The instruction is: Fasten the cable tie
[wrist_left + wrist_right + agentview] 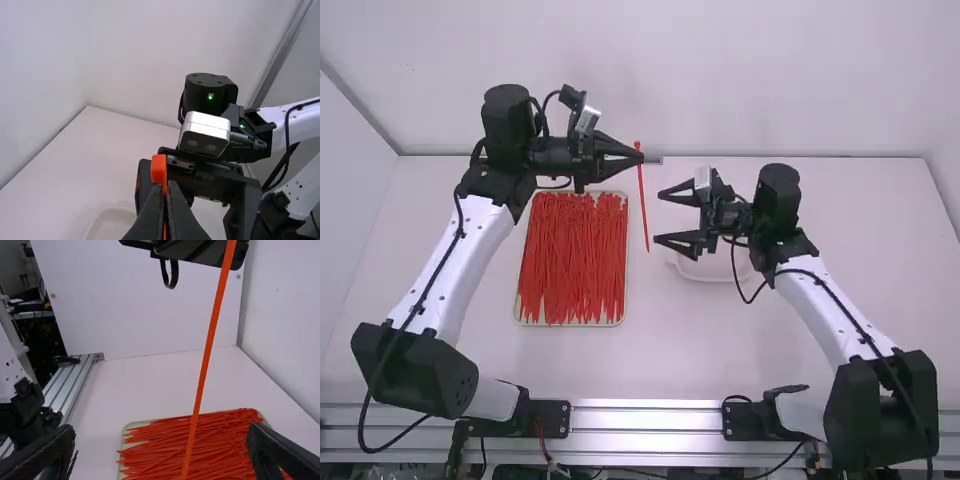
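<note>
High view: the left gripper (632,158) is clamped on a red cable tie (643,205) just below its head, and the strap hangs down near a tray (570,325) of red ties. The right gripper (663,216) stands wide open just beside the strap, over a white dish (705,272)

Left wrist view: the fingers (150,215) pinch the tie, its head poking out above them

Right wrist view: the strap hangs ahead of the spread fingers (280,452)

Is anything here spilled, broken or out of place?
Nothing stands out. The spare cable ties lie neatly in their tray, and one cable tie hangs straight from the left end effector, beside the open right end effector.
</note>
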You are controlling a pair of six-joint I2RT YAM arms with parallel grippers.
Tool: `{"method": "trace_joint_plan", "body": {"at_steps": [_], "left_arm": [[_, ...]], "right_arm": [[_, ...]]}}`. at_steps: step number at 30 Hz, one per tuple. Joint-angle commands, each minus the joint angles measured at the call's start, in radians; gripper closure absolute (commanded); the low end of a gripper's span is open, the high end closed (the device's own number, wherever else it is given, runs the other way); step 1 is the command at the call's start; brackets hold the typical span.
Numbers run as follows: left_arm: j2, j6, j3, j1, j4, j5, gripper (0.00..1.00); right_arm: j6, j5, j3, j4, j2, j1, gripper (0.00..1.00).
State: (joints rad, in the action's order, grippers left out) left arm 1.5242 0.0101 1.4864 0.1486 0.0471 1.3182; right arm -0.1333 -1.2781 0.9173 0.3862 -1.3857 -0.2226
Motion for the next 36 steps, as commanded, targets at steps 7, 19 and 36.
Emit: {"method": "trace_joint_plan", "body": {"at_steps": [7, 19, 36], "left_arm": [[0.002, 0.001, -0.006, 0.011, -0.002, 0.055, 0.99], [0.002, -0.036, -0.064, 0.052, -0.024, 0.029, 0.99], [0.002, -0.022, -0.094, 0.055, -0.09, 0.036, 0.99]], "right_arm": [[0.006, 0.0, 0.033, 0.018, -0.003, 0.0, 0.12], [0.113, 0.0, 0.033, 0.136, -0.003, 0.001, 0.12], [0.137, 0.022, 0.033, 0.153, -0.003, 0.001, 0.14]]}}
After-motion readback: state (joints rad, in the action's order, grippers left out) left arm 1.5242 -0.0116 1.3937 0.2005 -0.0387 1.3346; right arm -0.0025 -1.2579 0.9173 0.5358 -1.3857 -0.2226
